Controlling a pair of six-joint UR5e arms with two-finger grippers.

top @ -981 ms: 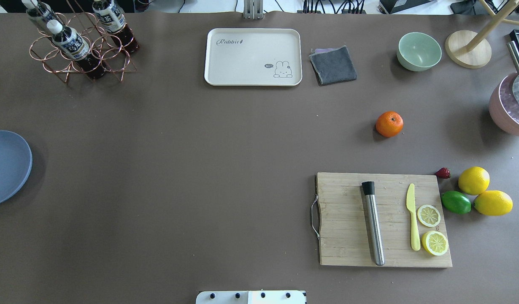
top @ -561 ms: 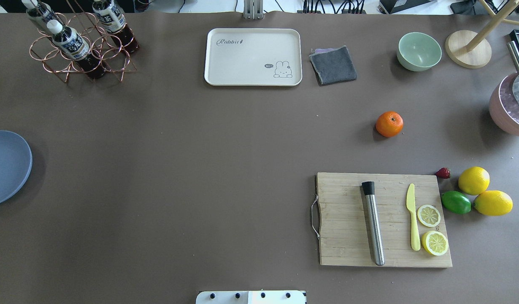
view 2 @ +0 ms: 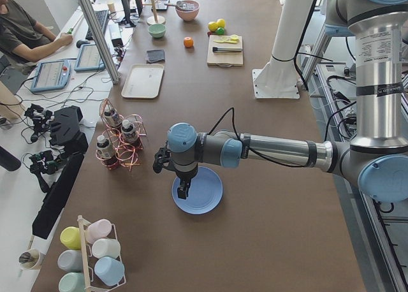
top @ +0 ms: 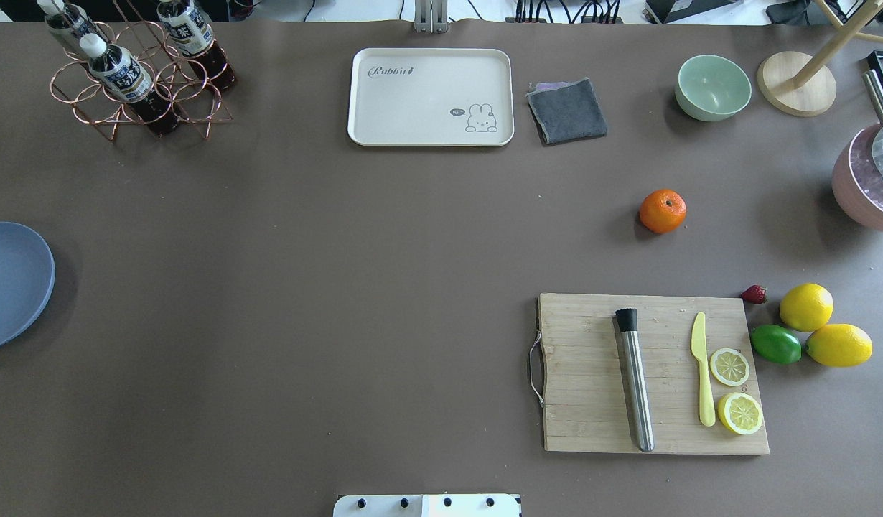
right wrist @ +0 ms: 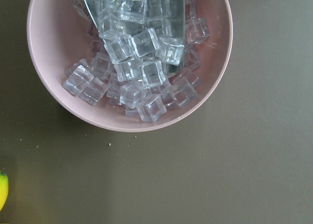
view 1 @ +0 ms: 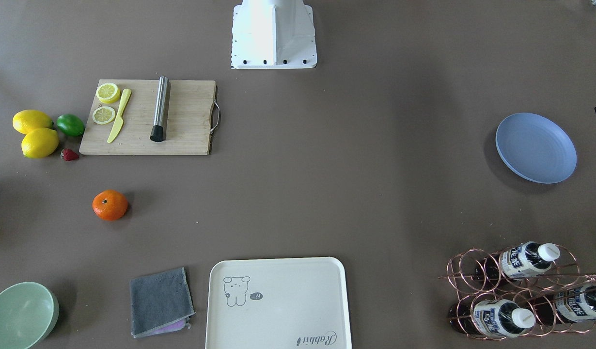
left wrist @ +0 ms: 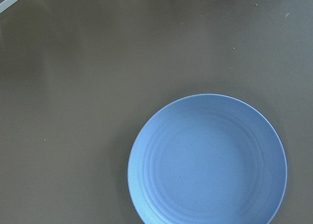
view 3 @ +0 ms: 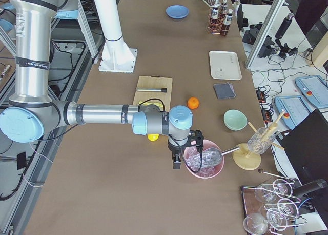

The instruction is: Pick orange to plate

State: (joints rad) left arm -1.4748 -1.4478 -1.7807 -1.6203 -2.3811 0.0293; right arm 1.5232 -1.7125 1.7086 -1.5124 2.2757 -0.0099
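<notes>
The orange (top: pixel 662 210) sits alone on the brown table, right of centre and beyond the cutting board; it also shows as the orange (view 1: pixel 110 204). The pale blue plate (top: pixel 11 283) lies empty at the far left edge. The left wrist view looks straight down on the plate (left wrist: pixel 208 160). In the exterior left view my left gripper (view 2: pixel 183 190) hangs over the plate (view 2: pixel 207 199); I cannot tell if it is open or shut. In the exterior right view my right gripper (view 3: pixel 177 163) hovers beside the pink bowl, well short of the orange (view 3: pixel 192 102); its state cannot be told either.
A pink bowl of ice cubes (right wrist: pixel 129 57) stands at the right edge. A cutting board (top: pixel 653 373) carries a muddler, knife and lemon slices, with lemons (top: pixel 806 306) and a lime (top: pixel 775 344) beside it. At the back are a cream tray (top: pixel 431 97), mint bowl (top: pixel 713 87) and bottle rack (top: pixel 136 79).
</notes>
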